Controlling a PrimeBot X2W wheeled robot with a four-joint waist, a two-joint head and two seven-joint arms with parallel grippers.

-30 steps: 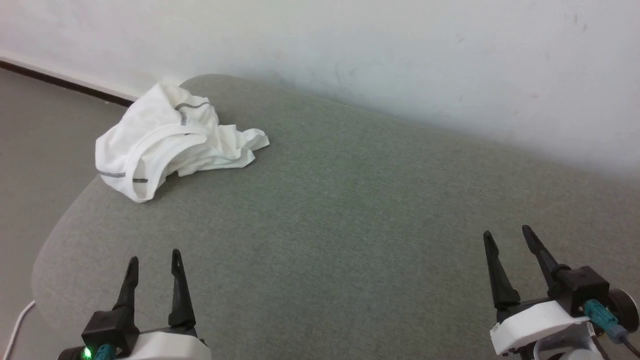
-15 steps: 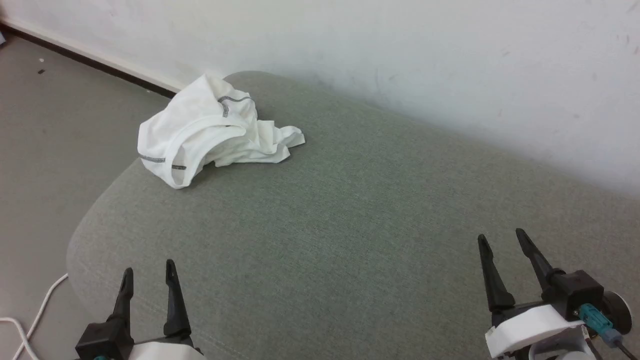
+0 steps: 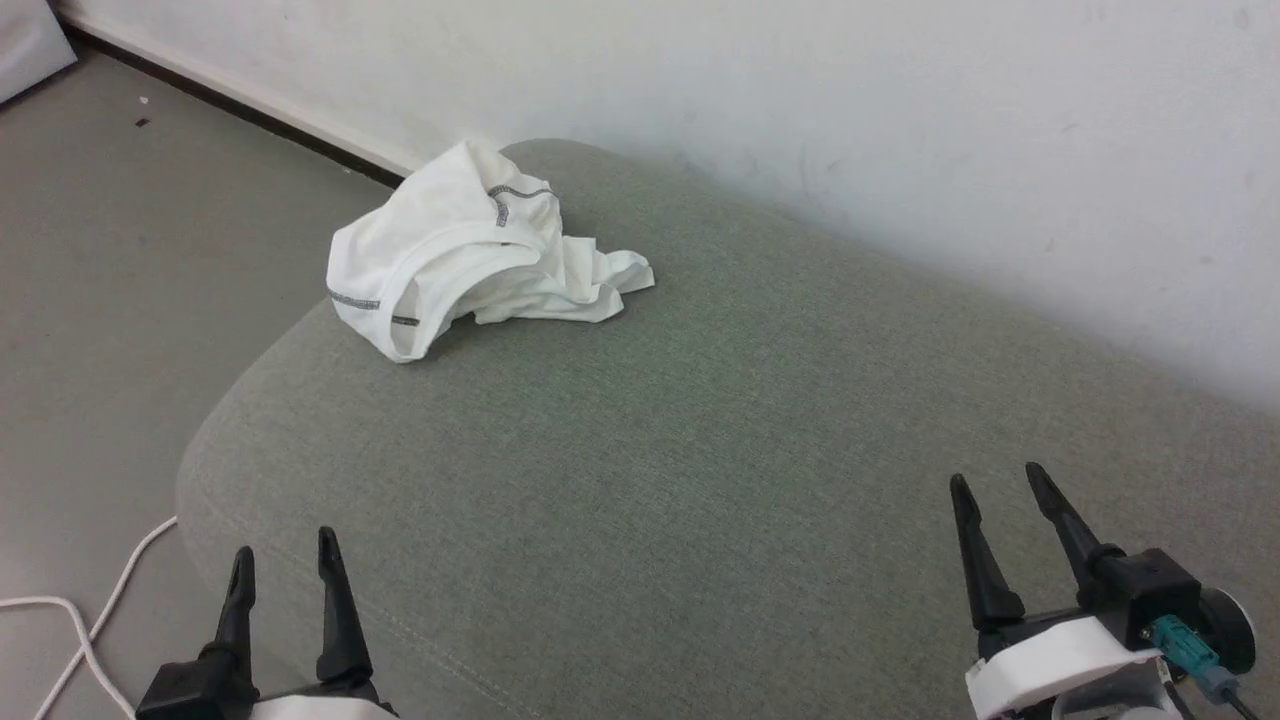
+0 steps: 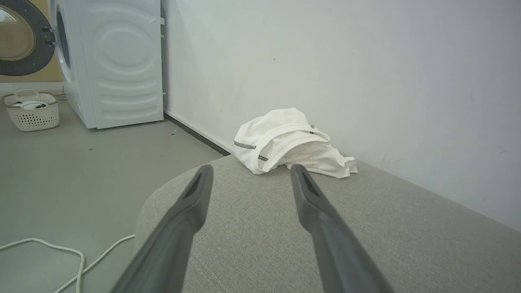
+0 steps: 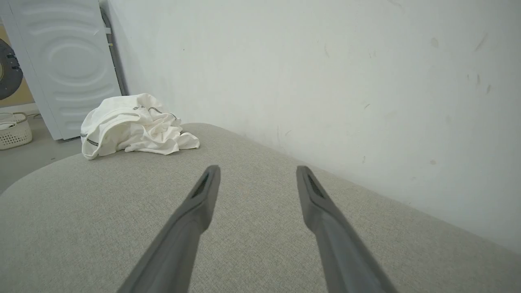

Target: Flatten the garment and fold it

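- Wall (image 3: 900, 120): pale, matt plaster with faint scuffs and a dark strip along its foot.
- Cushion (image 3: 700, 450): broad padded top in grey-green woven cloth with a rounded corner and a stitched seam near the front edge. Its right end is cut off in the head view.
- Floor (image 3: 120, 250): smooth and grey.
- Washing machine (image 4: 118, 61): white, with a ribbed side panel. Its round door is only partly in the left wrist view.
- Shirt (image 3: 470, 255): thin white cloth, crumpled in a loose heap on the cushion's far left corner, close to the wall. Dark grey zigzag stitching shows along two folds. Sleeves and body cannot be told apart.
- Right gripper (image 3: 997, 474): low over the near right of the cushion, fingers pointing ahead and spread wide, holding nothing, well apart from the shirt.
- Left gripper (image 3: 284, 542): above the near left edge, fingers likewise parted and empty. Its white body is cut off at the bottom.
- Basket (image 4: 32, 116): white perforated plastic, contents unclear.
- Cable (image 3: 90, 620): white, looping across the floor.
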